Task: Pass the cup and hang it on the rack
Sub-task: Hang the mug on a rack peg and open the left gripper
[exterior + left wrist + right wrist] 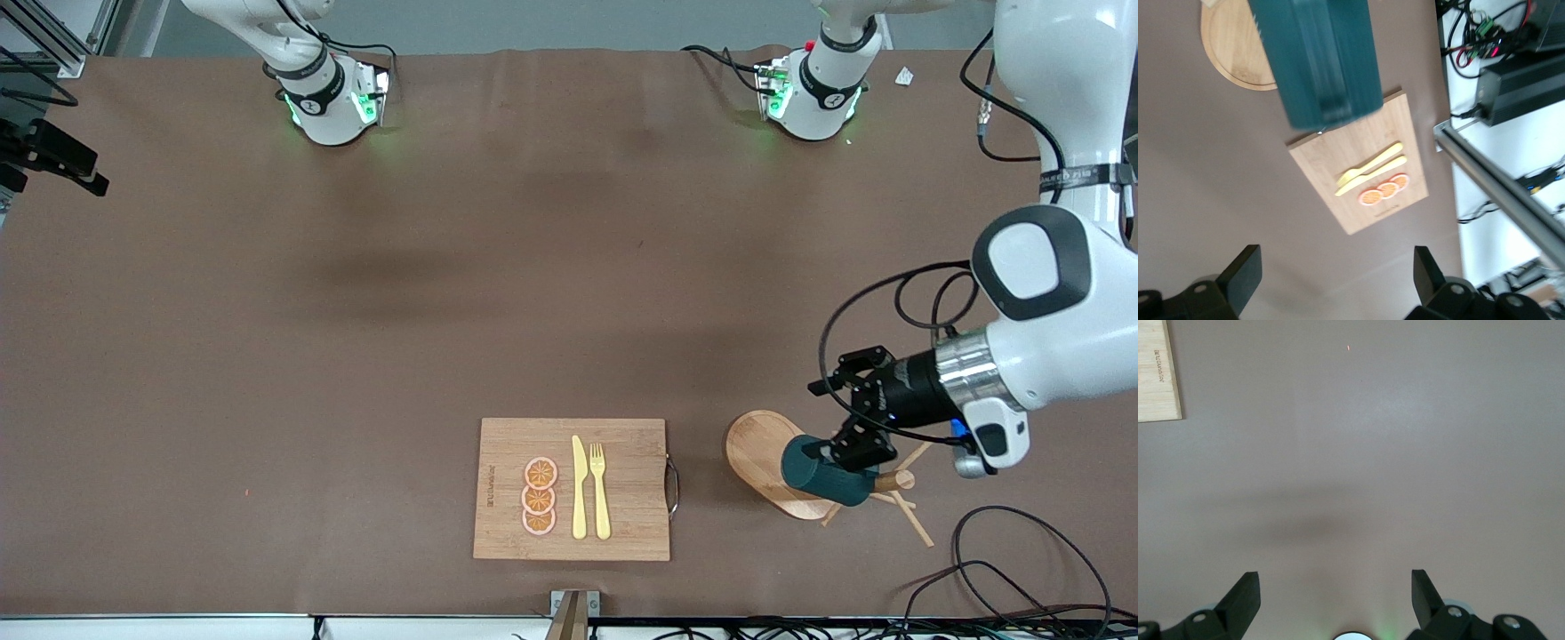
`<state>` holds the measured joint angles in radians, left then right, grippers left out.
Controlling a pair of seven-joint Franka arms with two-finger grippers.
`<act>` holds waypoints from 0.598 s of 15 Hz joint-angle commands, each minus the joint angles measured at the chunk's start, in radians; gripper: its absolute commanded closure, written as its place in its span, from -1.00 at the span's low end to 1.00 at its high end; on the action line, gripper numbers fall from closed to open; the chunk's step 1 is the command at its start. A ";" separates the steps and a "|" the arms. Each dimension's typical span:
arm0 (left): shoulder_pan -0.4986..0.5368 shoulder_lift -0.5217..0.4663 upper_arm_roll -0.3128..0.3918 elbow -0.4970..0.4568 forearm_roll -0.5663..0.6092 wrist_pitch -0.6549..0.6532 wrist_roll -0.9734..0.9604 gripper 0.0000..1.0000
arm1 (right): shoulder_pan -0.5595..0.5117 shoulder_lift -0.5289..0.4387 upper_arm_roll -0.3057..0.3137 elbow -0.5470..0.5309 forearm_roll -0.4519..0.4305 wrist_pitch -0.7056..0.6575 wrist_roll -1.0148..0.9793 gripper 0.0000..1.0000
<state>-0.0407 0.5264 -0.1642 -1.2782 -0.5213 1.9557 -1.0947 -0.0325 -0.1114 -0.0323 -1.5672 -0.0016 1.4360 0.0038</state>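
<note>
The dark teal cup (825,476) hangs on its side on the wooden rack (761,449), by the post and pegs (902,498), at the left arm's end of the table. My left gripper (825,420) is open and empty beside the cup, with one finger close over it. In the left wrist view the cup (1318,60) is apart from my open left gripper (1338,280), above the rack's oval base (1231,50). My right gripper (1335,593) is open and empty over bare table; it shows at the left edge of the front view.
A bamboo cutting board (622,444) with a yellow knife, a fork and three orange slices lies beside the rack, near the front camera's edge; it also shows in the left wrist view (1358,160). Loose cables (1022,569) lie by the rack at the table's corner.
</note>
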 commanded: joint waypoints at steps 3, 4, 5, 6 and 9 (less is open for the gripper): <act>0.012 -0.049 -0.055 -0.021 0.159 -0.078 0.015 -1.00 | -0.023 0.001 0.012 0.015 0.014 -0.017 -0.002 -1.00; 0.012 -0.051 -0.057 -0.021 0.206 -0.101 0.018 -1.00 | -0.024 0.001 0.012 0.013 0.014 -0.035 0.001 -1.00; 0.012 -0.061 -0.060 -0.021 0.271 -0.116 0.024 -1.00 | -0.026 0.001 0.012 0.013 0.015 -0.048 0.002 -1.00; 0.007 -0.086 -0.060 -0.021 0.356 -0.139 0.045 -1.00 | -0.027 0.001 0.012 0.012 0.015 -0.048 0.001 -1.00; 0.015 -0.141 -0.072 -0.020 0.521 -0.218 0.253 -1.00 | -0.030 0.001 0.012 0.009 0.023 -0.049 0.002 -1.00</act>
<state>-0.0414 0.4531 -0.2206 -1.2773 -0.0869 1.7856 -0.9594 -0.0357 -0.1100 -0.0326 -1.5617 -0.0010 1.3974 0.0046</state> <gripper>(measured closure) 0.000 0.000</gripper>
